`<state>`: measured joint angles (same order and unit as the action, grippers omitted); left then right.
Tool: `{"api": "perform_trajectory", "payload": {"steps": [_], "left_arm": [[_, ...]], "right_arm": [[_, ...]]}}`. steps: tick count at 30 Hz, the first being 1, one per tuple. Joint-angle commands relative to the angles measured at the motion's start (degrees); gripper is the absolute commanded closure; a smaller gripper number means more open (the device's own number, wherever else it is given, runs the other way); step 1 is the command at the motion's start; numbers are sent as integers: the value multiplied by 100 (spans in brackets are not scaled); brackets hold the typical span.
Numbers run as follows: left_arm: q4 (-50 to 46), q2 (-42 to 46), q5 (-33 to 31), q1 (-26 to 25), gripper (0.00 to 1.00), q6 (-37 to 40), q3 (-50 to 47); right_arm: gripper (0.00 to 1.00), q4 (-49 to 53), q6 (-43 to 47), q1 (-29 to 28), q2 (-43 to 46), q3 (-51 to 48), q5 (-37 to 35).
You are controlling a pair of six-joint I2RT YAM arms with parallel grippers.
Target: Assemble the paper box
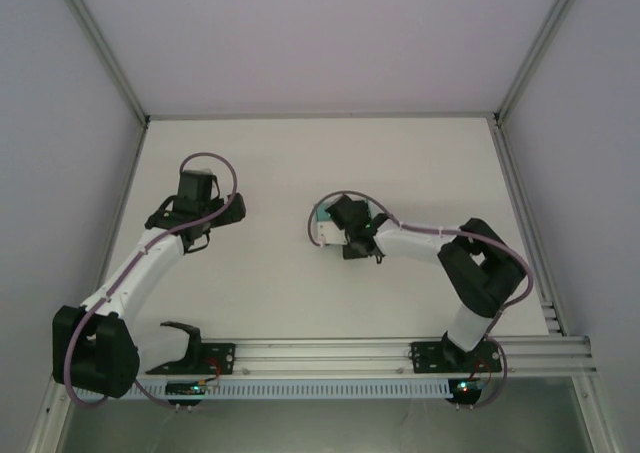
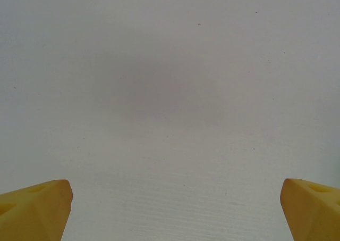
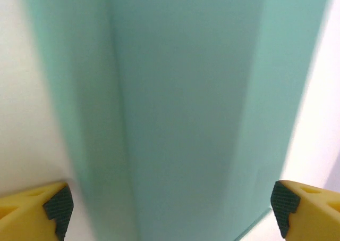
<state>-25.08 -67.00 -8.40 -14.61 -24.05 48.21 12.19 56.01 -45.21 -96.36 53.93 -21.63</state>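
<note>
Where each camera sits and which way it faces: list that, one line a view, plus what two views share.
Top external: above and behind the bases, looking down on the table; both arms show, left gripper, right gripper at the paper box.
Left wrist: on that wrist, facing bare table; its yellow fingers show, wide apart.
Right wrist: on that wrist, close against the paper box; its fingers flank it.
Shared: top external and right wrist both show the paper box.

One teal paper box (image 3: 175, 113). One white table (image 1: 300, 163). Two arms: left arm (image 1: 140, 263), right arm (image 1: 420, 241). Two grippers: left gripper (image 2: 175, 198), right gripper (image 3: 170, 204). Four yellow fingers (image 2: 32, 209), two per gripper.
</note>
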Motion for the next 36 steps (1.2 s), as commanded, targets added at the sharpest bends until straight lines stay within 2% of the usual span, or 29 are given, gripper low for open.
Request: {"api": "perform_trajectory", "payload": {"steps": [1, 6, 8, 10, 13, 15, 17, 19, 21, 24, 28, 29, 30, 32, 34, 36], "left_arm": [[29, 129, -71, 28, 0, 48, 29], [58, 110, -149, 37, 1, 144, 117], [153, 93, -229, 45, 0, 247, 156], [461, 76, -443, 84, 0, 428, 113], [1246, 32, -878, 339, 0, 752, -156], [1940, -35, -1301, 574, 0, 925, -468], [2610, -72, -1391, 806, 1, 1170, -822], [3492, -115, -1396, 1000, 0, 1552, -1290], [4539, -234, -1261, 1121, 0, 1899, -1793], [5513, -575, -910, 1251, 0, 2234, -2231], [6845, -1340, -664, 1454, 0, 2389, -2575], [6257, -1288, -422, 1491, 1, 2313, -2362], [6369, -1329, -19, 1597, 0, 2275, -2364], [7307, -1434, 534, 1713, 0, 2141, -2721], [8136, -1773, 647, 1715, 0, 2151, -3074], [9488, -2338, 560, 1724, 1, 2163, -3357]], "right_arm": [[1, 944, -551, -151, 575, -42, 234], [1, 2050, -1565, -239, 1302, 55, 1096], [1, 1949, -1940, -216, 1755, -41, 1145], [1, 1518, -2428, 52, 2209, -162, 940], [1, 706, -3699, 1069, 2681, -255, 961], [1, 235, -4862, 2088, 2855, -392, 1193], [1, -341, -5635, 2970, 2944, -749, 1231], [1, -1254, -5744, 3616, 3006, -1377, 1454], [1, -2373, -5734, 3909, 2998, -1987, 1590], [1, -3712, -5783, 4196, 2674, -2631, 1879], [1, -4826, -5594, 4293, 1935, -2977, 1904], [1, -5235, -5573, 4297, 1744, -3106, 1934], [1, -5350, -5560, 4323, 1591, -3146, 1985], [1, -5999, -5559, 4373, 1185, -3322, 2028], [1, -7124, -5595, 4441, 561, -3529, 2195], [1, -6154, -5534, 4536, 949, -3372, 2229]]}}
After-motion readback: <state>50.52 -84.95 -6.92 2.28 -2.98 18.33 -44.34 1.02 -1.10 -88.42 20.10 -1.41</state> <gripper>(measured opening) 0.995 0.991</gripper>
